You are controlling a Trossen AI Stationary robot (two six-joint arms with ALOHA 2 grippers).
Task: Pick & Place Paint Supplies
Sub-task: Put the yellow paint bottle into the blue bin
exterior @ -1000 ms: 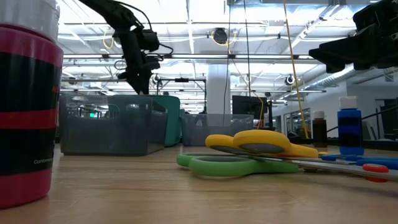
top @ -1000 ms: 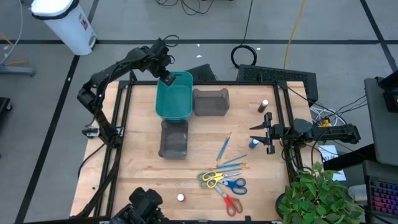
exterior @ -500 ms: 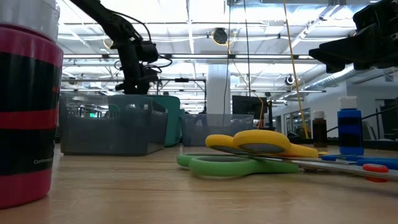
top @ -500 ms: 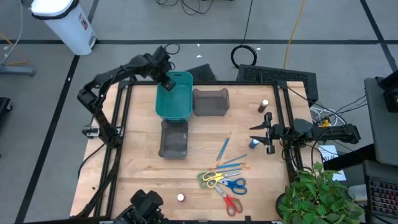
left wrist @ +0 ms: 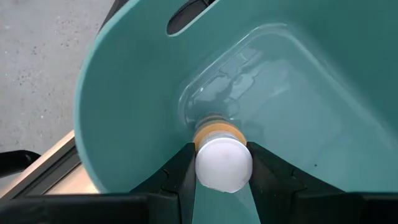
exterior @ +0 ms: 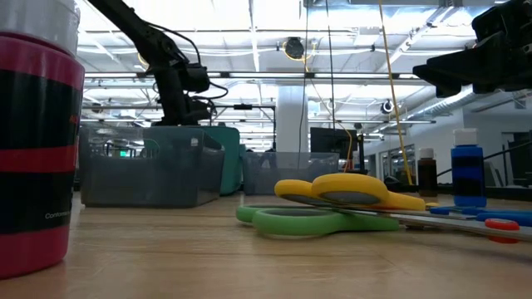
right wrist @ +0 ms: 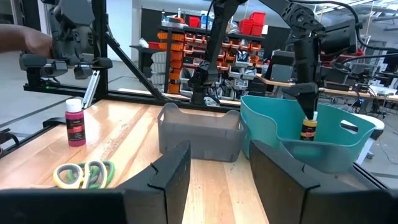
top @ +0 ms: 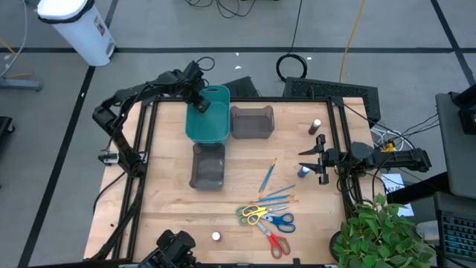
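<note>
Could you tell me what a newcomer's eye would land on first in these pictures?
Most striking is the left gripper shut on a white-capped bottle, lowered into the teal bin at the table's far side. Next come the bright scissors fanned near the front edge, while the right gripper waits open above the blue bottle.

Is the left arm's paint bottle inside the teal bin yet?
Inside: the paint bottle, upright in the left gripper, hangs below the teal bin rim.

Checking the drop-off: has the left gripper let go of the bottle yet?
No, the left gripper is shut on the bottle by its white cap, inside the teal bin.
</note>
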